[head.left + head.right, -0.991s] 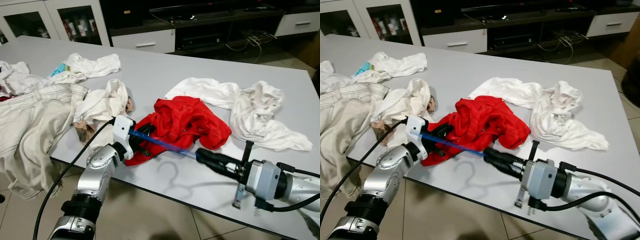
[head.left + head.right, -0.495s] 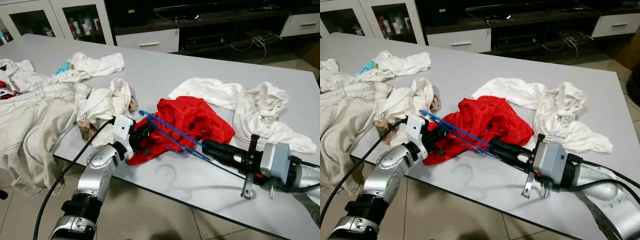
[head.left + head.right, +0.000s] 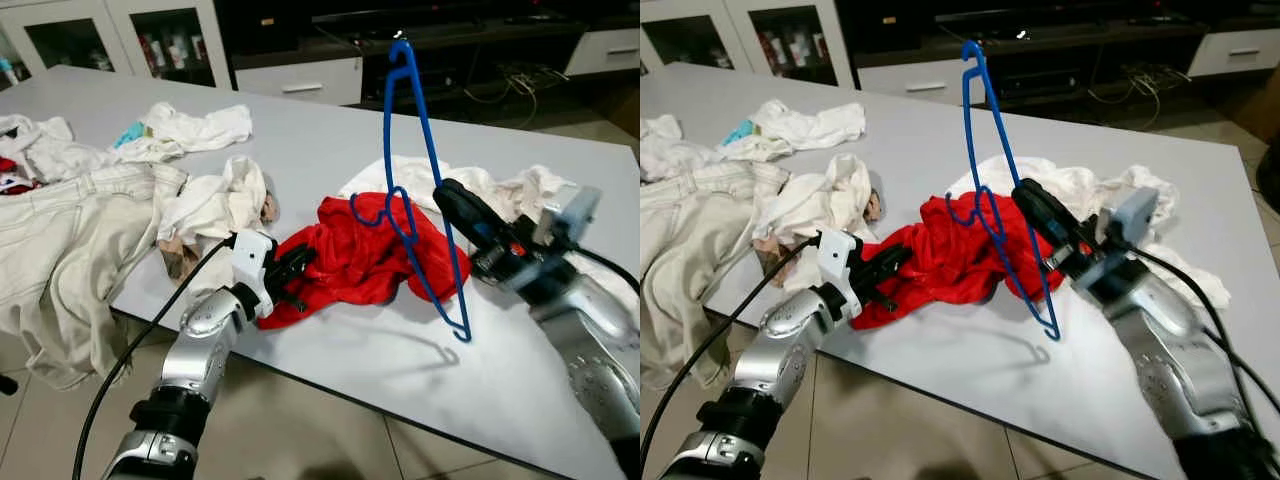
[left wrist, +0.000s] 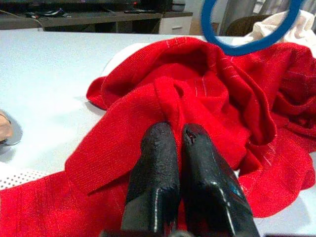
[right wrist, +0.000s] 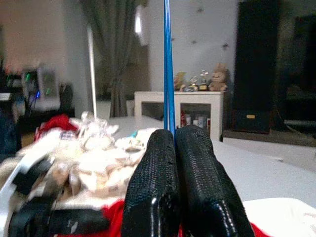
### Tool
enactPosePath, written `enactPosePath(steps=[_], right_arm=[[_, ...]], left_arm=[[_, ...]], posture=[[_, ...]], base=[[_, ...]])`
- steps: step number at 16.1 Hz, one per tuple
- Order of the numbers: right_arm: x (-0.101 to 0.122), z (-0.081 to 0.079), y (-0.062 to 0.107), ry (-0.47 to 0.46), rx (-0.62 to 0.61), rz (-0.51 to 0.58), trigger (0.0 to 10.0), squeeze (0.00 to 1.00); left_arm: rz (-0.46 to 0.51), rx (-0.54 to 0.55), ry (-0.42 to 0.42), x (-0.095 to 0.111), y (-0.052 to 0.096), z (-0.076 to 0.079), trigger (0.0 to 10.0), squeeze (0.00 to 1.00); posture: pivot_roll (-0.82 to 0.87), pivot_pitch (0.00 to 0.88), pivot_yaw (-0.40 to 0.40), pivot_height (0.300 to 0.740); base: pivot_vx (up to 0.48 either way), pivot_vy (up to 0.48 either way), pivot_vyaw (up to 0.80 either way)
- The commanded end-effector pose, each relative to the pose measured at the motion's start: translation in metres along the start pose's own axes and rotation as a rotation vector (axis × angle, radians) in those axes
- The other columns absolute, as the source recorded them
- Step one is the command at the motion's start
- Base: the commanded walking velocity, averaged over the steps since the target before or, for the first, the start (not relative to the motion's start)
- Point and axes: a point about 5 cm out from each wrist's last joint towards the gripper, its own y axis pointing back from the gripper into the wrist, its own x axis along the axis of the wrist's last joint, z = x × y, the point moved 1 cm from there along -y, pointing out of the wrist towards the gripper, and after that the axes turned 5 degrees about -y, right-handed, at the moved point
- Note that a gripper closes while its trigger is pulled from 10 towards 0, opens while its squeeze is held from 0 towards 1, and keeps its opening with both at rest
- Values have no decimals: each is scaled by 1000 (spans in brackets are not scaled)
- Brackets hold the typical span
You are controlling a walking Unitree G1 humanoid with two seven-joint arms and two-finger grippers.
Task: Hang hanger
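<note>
A blue wire hanger [image 3: 429,158] stands nearly upright above the table, one end pointing up and its hook [image 4: 247,47] hanging low over the red garment [image 3: 365,255]. My right gripper [image 3: 446,192] is shut on the hanger's bar [image 5: 168,74], raised over the garment's right side. The crumpled red garment lies near the front of the grey table [image 3: 330,140]. My left gripper [image 3: 303,258] is shut on a fold of its left edge, and the pinched red cloth [image 4: 173,106] bunches just ahead of the fingertips.
White garments [image 3: 520,190] lie right of the red one, under the right arm. A white shirt [image 3: 215,205], beige jeans [image 3: 60,230] and more white cloth [image 3: 190,125] cover the table's left. A TV cabinet [image 3: 300,75] stands behind the table.
My right gripper has lifted and swung the hanger from lying low across the red garment to nearly upright. The left gripper has kept its hold on the red garment.
</note>
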Motion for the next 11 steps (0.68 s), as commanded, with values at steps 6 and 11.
enactPosePath(steps=[6, 11], right_arm=[[-25, 49, 2, -217, -444, 1, 0, 0], [-51, 70, 25, -477, -781, 75, 0, 0]], left_arm=[[-7, 2, -16, -1, -1, 0, 10000, 0], [-2, 3, -13, 0, -2, 1, 10000, 0]], posture=[[-109, 0, 61, 740], [-109, 0, 61, 740]], base=[[0, 0, 0], [0, 0, 0]])
